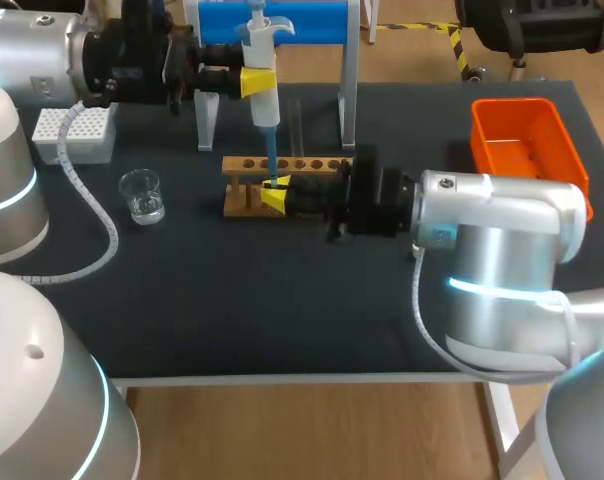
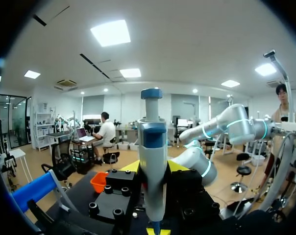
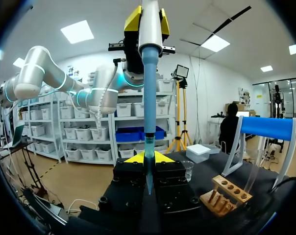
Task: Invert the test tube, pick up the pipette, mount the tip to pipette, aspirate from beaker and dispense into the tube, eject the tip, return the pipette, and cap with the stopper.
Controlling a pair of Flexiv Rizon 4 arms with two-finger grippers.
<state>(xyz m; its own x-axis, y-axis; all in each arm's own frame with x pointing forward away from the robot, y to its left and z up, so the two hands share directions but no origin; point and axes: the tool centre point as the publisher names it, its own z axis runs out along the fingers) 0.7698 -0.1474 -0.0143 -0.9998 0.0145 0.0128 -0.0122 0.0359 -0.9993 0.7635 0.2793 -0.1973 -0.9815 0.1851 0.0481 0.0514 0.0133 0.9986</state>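
Pipette (image 1: pixel 265 105) and pipette tip (image 3: pixel 149 147) are brought together near the table's middle, at the left end of a wooden rack (image 1: pixel 302 165). Farthest left a white tip box (image 1: pixel 77 135) is seen, partly covered by the left arm's cable sheath. Just right of it and nearer the front edge a clear beaker (image 1: pixel 142 195) is set, well apart from the rack; how full it is cannot be told. The pipette is held upright, its white body clamped from both sides by the left gripper (image 1: pixel 258 82). In the left wrist view the body hides most of the yellow tips. Its blue lower end is pointed straight down and is lowered between the fingers of the right gripper (image 1: pixel 275 195), which lies level with the rack's left end. In the head view the test tube is in sight, clear of that gripper. In the right wrist view a slim, pointed plastic tip is made out on the pipette's lower end, gripped between the two yellow tips. The clear upright shape (image 1: pixel 295 118) behind the rack is the test tube. Behind it a stand with a blue bar (image 1: pixel 312 20) is cut off by the frame edge. Far right an orange bin (image 1: pixel 509 104) is placed, its near end covered by the right arm.
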